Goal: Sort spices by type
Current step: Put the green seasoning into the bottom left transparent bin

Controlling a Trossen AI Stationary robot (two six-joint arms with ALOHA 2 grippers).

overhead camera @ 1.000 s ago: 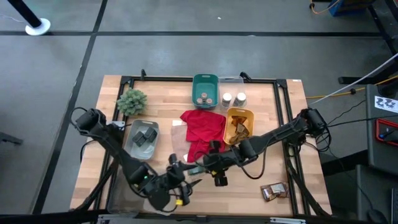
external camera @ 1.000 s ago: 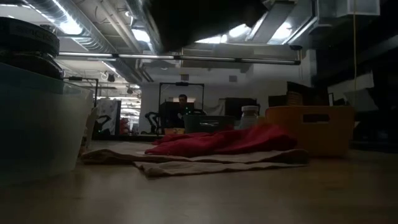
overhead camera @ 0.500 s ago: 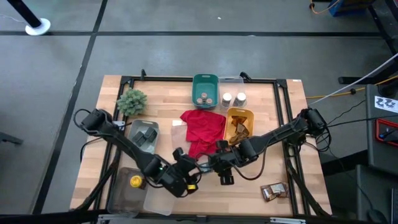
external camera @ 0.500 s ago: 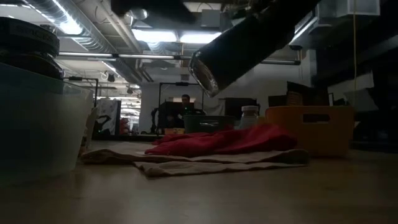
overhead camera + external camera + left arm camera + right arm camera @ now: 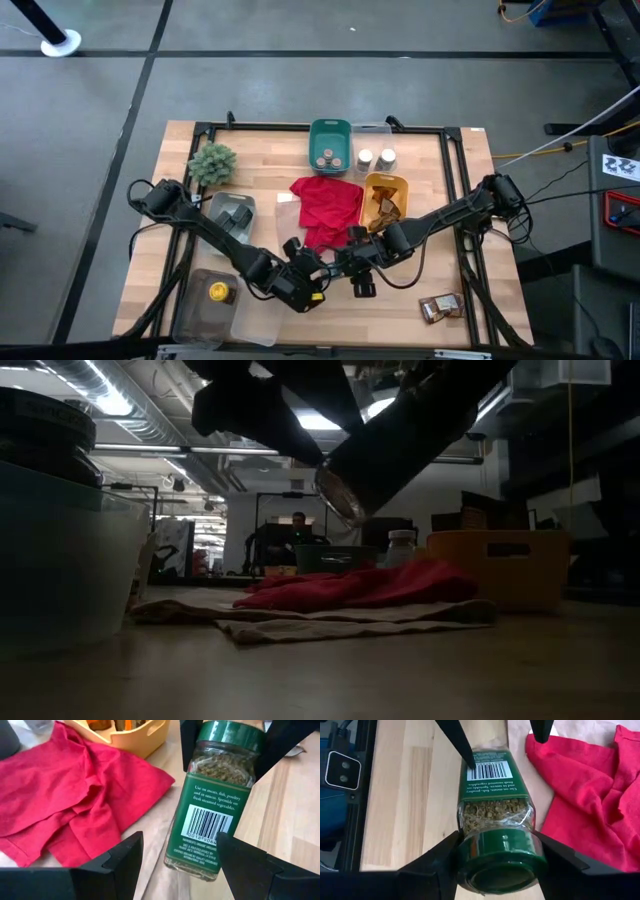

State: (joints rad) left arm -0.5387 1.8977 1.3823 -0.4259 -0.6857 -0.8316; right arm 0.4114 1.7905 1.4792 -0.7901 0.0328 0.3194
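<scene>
While the table [image 5: 180, 205] is viewed from above, a small bushy green plant [image 5: 212, 162] is seen by the back-left corner, w/ a grey tray of dark tins [image 5: 231, 218] just in front of it. Near the front-left edge, a yellow-lidded jar [image 5: 218, 293] is seen inside a clear bin [image 5: 196, 318].

At centre-front, the left gripper [image 5: 180, 865] is held w/ fingers [image 5: 117, 862] spread wide on either side of the base of a green-lidded herb jar [image 5: 212, 802]; no contact is seen, nothing is gripped. The jar is held off the table, tilted, above the wood just beside the red cloth [image 5: 326, 205].

By the right gripper [image 5: 496, 851] the jar's green lid end is clamped, fingers [image 5: 440, 862] pressed on both sides of the cap [image 5: 497, 862].

At the back, a teal bin w/ tan-lidded jars [image 5: 329, 145] is seen, then two white-lidded jars [image 5: 375, 158], then a yellow basket [image 5: 384, 199] w/ brown packets. Another brown packet [image 5: 440, 308] lies at front-right.
</scene>
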